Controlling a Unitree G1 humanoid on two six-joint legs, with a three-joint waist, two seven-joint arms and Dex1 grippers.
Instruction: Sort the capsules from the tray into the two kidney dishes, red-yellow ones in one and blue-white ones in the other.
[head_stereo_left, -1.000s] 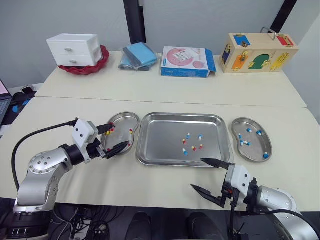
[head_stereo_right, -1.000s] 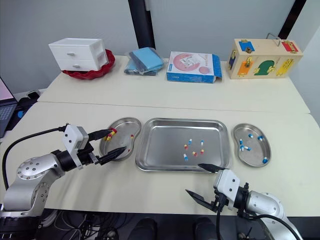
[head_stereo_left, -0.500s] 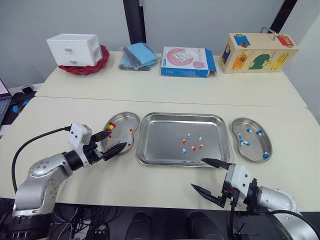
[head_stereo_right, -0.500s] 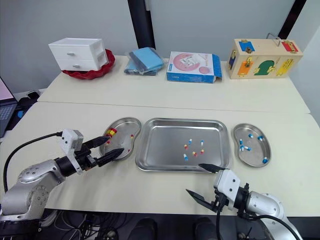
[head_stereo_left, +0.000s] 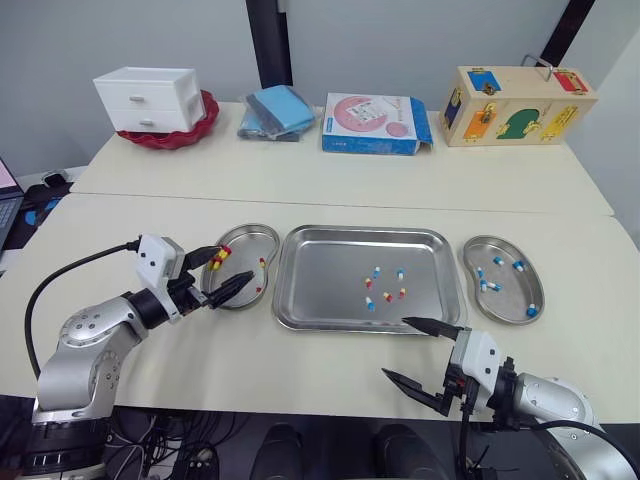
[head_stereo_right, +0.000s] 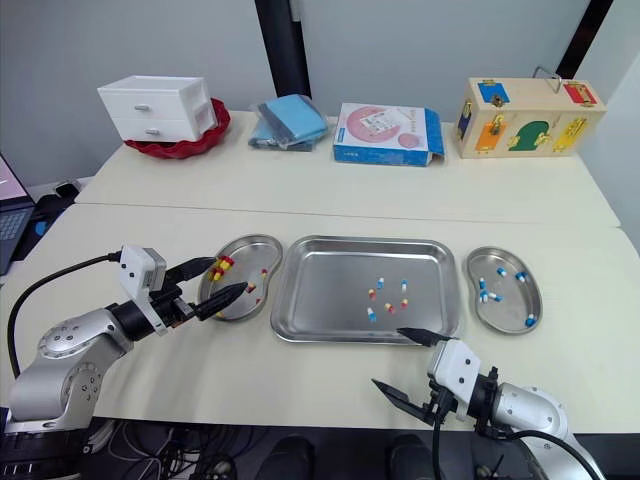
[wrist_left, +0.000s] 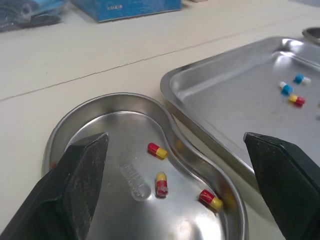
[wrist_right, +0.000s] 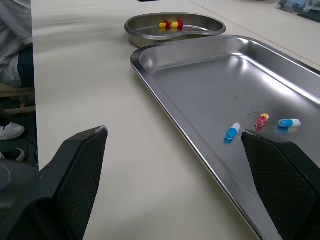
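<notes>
Left gripper (head_stereo_left: 236, 266) hovers low over the left kidney dish (head_stereo_left: 243, 231). Its fingers are spread wide and hold nothing. In its wrist view I count three red-yellow capsules (wrist_left: 157, 150) lying loose on the dish floor, between the two finger pads and touching neither.

The tray (head_stereo_left: 300, 240) sits in the middle of the tabletop (head_stereo_left: 300, 370), just beside that dish. A loose cluster of unsorted capsules (head_stereo_left: 387, 296), both colours mixed, lies right of the tray's centre.

The right kidney dish (head_stereo_left: 470, 262) lies just beyond the tray's right edge. It holds several blue-white capsules (head_stereo_left: 490, 286), scattered apart.

Right gripper (head_stereo_left: 395, 346) hangs at the near side of the tabletop, in front of the tray. Its fingers are released and empty. The far fingertip reaches about to the tray's near rim; I cannot tell whether it touches. The near fingertip stands over bare tabletop.
</notes>
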